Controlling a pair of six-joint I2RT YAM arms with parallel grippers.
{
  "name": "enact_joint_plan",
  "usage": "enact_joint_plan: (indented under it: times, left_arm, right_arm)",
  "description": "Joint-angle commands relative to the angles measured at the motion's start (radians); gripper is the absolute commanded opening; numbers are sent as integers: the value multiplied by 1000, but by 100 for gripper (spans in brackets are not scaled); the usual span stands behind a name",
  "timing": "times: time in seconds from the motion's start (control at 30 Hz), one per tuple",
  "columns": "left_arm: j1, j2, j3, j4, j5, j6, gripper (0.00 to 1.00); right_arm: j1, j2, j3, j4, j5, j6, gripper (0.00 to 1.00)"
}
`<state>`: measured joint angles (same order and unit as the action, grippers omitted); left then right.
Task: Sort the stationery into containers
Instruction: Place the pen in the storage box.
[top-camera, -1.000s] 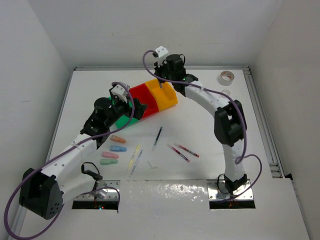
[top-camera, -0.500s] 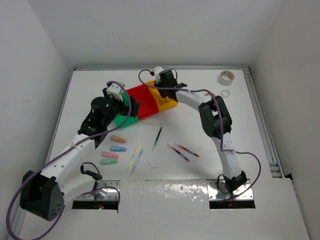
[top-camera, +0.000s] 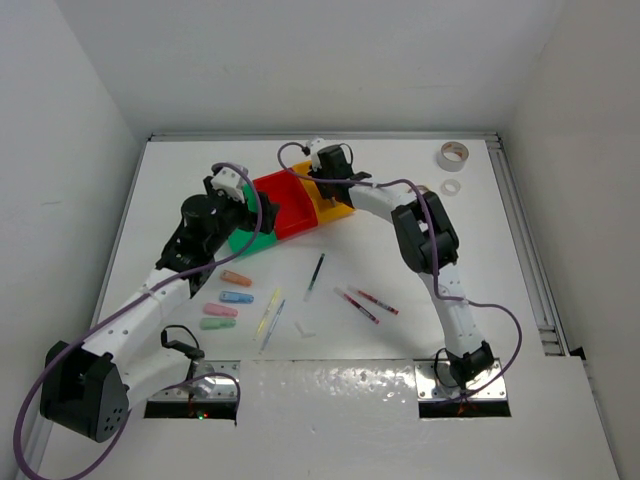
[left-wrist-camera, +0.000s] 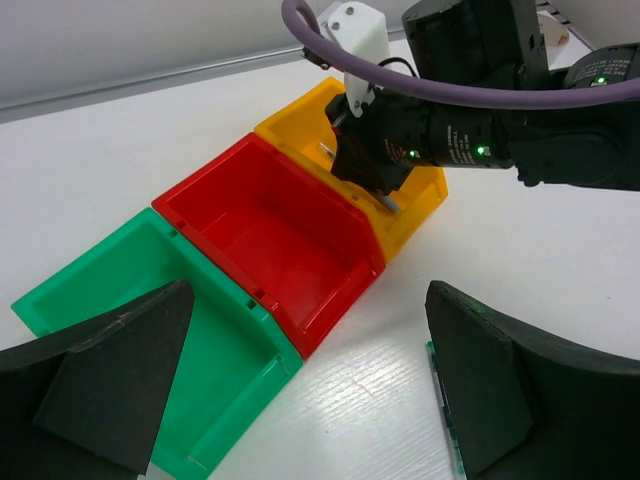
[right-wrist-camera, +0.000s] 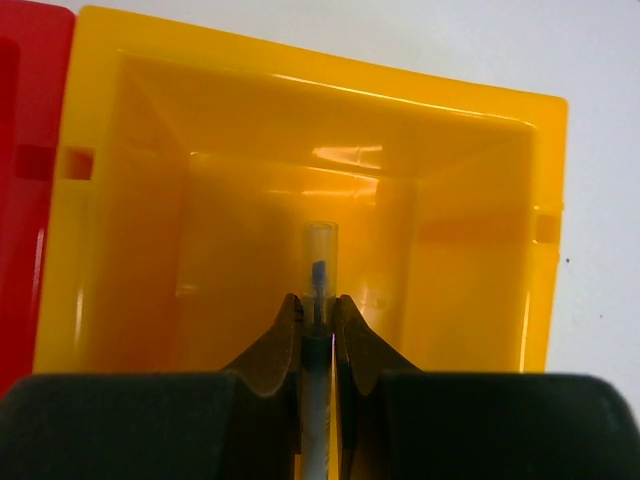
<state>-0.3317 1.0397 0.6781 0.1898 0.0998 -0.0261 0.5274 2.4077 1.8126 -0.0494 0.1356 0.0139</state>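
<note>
Right hand (right-wrist-camera: 318, 310) dropped into yellow bin (right-wrist-camera: 300, 80), far-middle desk (top-camera: 540, 330), pinched on pen (right-wrist-camera: 319, 250); you haven't released. Left hand (left-wrist-camera: 310, 340) wide open, empty. Loose pens (top-camera: 316, 272), pastel pieces (top-camera: 235, 297), tape rolls (top-camera: 453, 155) left.

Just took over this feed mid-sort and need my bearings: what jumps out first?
The right gripper points down into the yellow bin, shut on a thin clear-capped pen. The left gripper hovers wide open by the green bin, holding nothing. Nearer the arm bases, loose pens and pastel pieces lie on the table, with a tape roll at the far right corner.
</note>
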Motion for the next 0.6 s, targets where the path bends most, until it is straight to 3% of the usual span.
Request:
enact_joint_plan:
  times: [0.0,0.33,0.57]
  left_arm:
    - [11,-12,-8,54,-11,14,100]
    - [11,-17,-11,69,-22,22,100]
    - [11,-10,-9,80,-18,20,100]
  right_arm:
    - [0,30,45,39,25,27,9]
    - [3,33,18,92,64,38,26]
    - [0,-51,-50,175,29,18,32]
